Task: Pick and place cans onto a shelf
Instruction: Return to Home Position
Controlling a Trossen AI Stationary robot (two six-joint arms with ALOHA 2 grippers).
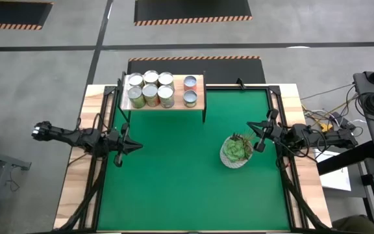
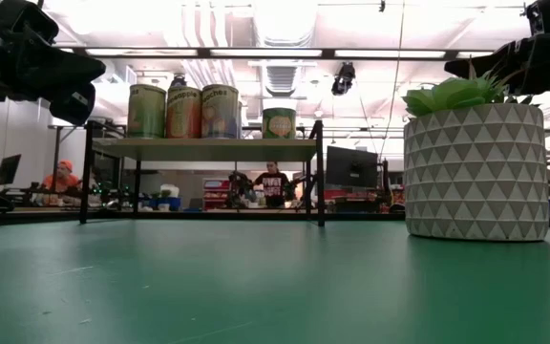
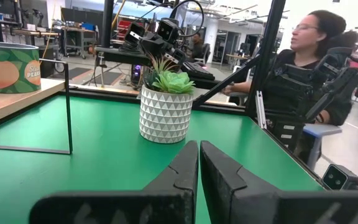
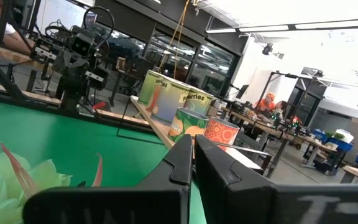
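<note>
Eight cans stand upright on the light-wood shelf at the table's far edge. Six are packed together at its left end and two stand near its right end. The low view shows the cans on the shelf board, which stands on thin black legs. My left gripper is shut and empty above the mat's left edge, pointing right. My right gripper is shut and empty at the mat's right side, beside the plant pot, pointing left. The right wrist view shows the cans.
A white patterned pot with a green plant stands on the green mat, right of centre and just near of my right gripper. A person sits beyond the table's right edge. Cables and gear lie right of the table.
</note>
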